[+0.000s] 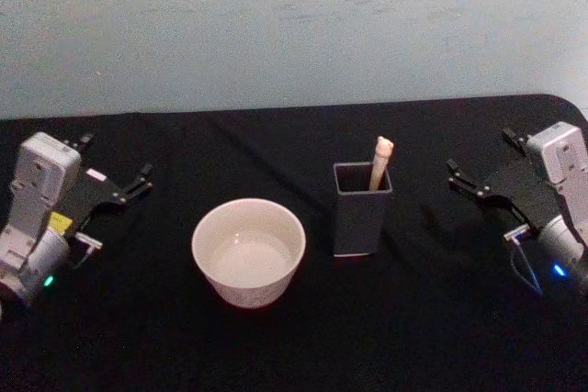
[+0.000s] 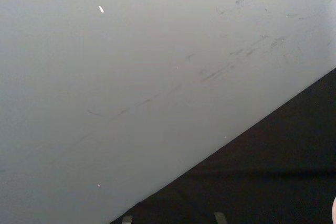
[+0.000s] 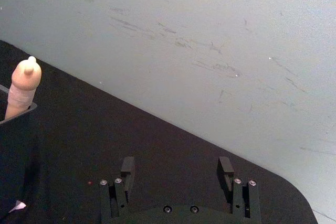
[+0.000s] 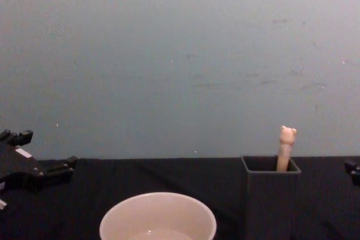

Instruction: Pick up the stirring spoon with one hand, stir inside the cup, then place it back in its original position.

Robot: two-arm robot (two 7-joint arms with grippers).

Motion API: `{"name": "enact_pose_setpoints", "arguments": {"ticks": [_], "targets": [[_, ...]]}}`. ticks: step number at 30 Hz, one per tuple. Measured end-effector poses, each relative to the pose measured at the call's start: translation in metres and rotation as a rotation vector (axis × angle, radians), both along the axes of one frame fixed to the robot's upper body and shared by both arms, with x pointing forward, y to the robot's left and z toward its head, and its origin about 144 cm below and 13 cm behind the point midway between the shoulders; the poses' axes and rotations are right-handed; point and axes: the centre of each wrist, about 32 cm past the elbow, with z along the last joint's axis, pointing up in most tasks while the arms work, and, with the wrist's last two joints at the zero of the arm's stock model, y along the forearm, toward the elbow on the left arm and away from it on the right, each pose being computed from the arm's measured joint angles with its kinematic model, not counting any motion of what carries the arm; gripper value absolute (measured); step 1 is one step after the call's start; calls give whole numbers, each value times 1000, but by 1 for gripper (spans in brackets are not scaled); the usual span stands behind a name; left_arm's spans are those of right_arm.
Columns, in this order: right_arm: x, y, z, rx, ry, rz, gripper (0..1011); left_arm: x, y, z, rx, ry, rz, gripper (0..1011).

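The stirring spoon's beige handle (image 1: 380,163) with its tiny bear head stands in the dark grey square holder (image 1: 358,227), right of the table's centre; its bowl is hidden inside. To the holder's left sits the wide cream cup (image 1: 246,288). My left gripper (image 1: 118,155) hovers open at the far left, well away from the cup. On the far right, my right gripper (image 1: 480,151) is open and apart from the holder. The right wrist view has its spread fingers (image 3: 127,169) pointing past the spoon handle (image 3: 23,85) and holder (image 3: 16,145). From the chest, the spoon (image 4: 286,147) rises out of the holder (image 4: 270,200) beside the cup (image 4: 112,226).
A black cloth covers the table (image 1: 294,346), which ends at a pale scuffed wall (image 1: 294,25) behind. Open cloth lies between each gripper and the two vessels and along the front edge.
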Motion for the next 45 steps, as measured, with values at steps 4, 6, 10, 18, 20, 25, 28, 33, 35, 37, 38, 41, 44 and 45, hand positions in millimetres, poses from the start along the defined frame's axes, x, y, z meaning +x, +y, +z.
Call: {"name": "enact_pose_setpoints", "arguments": {"ticks": [4,6,10,18,20,25,28,33,35,37,38,41,44,45], "targets": [[0,0,0,0,0,0,1002,0,0,0,0,0,0,1001],[0,0,0,0,0,0,1002,0,0,0,0,0,0,1001],[0,0,0,0,0,0,1002,0,0,0,0,0,0,1001],[0,0,0,0,0,0,1002,0,0,0,0,0,0,1001],[0,0,0,0,0,0,1002,0,0,0,0,0,0,1001],[0,0,0,0,0,0,1002,0,0,0,0,0,0,1001],[0,0,0,1,0,0,1002,0,0,0,0,0,0,1001],[-2,-2,2,27,9,12,1002,0,0,0,0,0,0,1001],[-3,-2,4,42,13,18,1002,0,0,0,0,0,0,1001],[-7,-3,8,83,23,37,1002,0,0,0,0,0,0,1001],[-8,-3,10,95,27,43,1002,0,0,0,0,0,0,1001],[-13,-3,16,149,48,75,1002,0,0,0,0,0,0,1001],[-16,-4,20,195,70,106,1002,0,0,0,0,0,0,1001],[-19,-4,22,225,89,129,1002,0,0,0,0,0,0,1001]]}}
